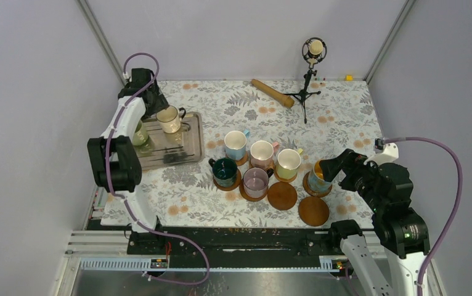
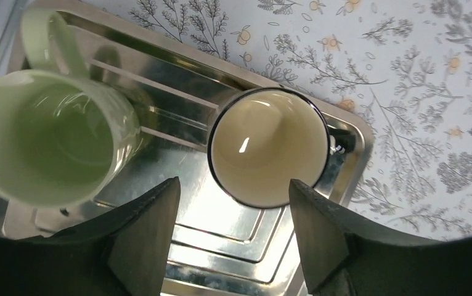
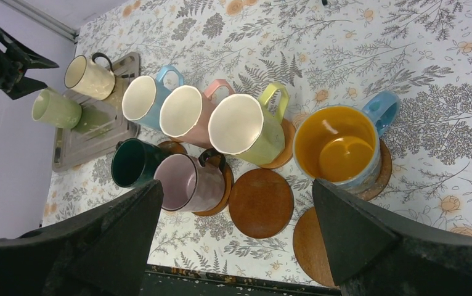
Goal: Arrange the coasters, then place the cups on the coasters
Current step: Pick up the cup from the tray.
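Note:
On the metal tray (image 1: 187, 151) stand a cream cup (image 2: 267, 145) and a light green cup (image 2: 42, 135). My left gripper (image 2: 233, 200) hovers open just above the cream cup's near rim, gripping nothing. Six cups sit on coasters mid-table: light blue (image 1: 235, 145), pink (image 1: 261, 153), pale yellow-green (image 1: 288, 163), dark green (image 1: 224, 171), mauve (image 1: 256, 182), and blue with a yellow inside (image 3: 335, 145). Two coasters (image 3: 261, 202) (image 3: 310, 246) lie bare near the front edge. My right gripper (image 3: 236, 185) hangs open and holds nothing, above the table near the blue cup.
A wooden rolling pin (image 1: 272, 92) and a microphone on a small tripod (image 1: 310, 61) stand at the back of the floral tablecloth. A small yellow object (image 1: 348, 78) sits in the back right corner. Grey walls close in on both sides.

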Controlling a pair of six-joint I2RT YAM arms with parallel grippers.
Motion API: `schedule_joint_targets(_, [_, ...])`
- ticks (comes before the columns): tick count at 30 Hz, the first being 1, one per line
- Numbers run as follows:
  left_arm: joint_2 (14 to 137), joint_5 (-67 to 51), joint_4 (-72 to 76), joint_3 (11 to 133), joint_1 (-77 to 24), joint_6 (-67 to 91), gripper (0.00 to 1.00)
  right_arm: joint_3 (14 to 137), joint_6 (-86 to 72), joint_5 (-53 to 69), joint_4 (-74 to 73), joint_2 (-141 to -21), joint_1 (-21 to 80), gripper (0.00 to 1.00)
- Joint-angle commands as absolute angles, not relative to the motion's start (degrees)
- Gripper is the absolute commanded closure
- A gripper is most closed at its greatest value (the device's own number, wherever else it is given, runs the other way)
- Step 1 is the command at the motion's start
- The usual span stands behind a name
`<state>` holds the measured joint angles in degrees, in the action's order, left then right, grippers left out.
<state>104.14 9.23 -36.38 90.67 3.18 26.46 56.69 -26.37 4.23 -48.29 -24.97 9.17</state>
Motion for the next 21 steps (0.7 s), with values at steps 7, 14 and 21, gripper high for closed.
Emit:
schedule_joint_targets(7, [111.17, 7.53, -35.54, 97.21, 4.75, 25.06, 0.45, 56.26, -25.83, 5.38, -45.83, -24.70, 9.49, 0.01])
schedule_joint_targets(14, [112.66, 10.27, -36.57, 96.07, 4.78, 24.84, 0.53, 55.92, -25.95, 4.83, -45.78, -25.13, 9.49, 0.01])
schedule_joint_targets(21, [114.36, 9.48, -36.52, 97.03, 4.83, 24.06, 0.60, 55.04, -26.30, 5.00, -45.47, -24.76, 9.49, 0.00])
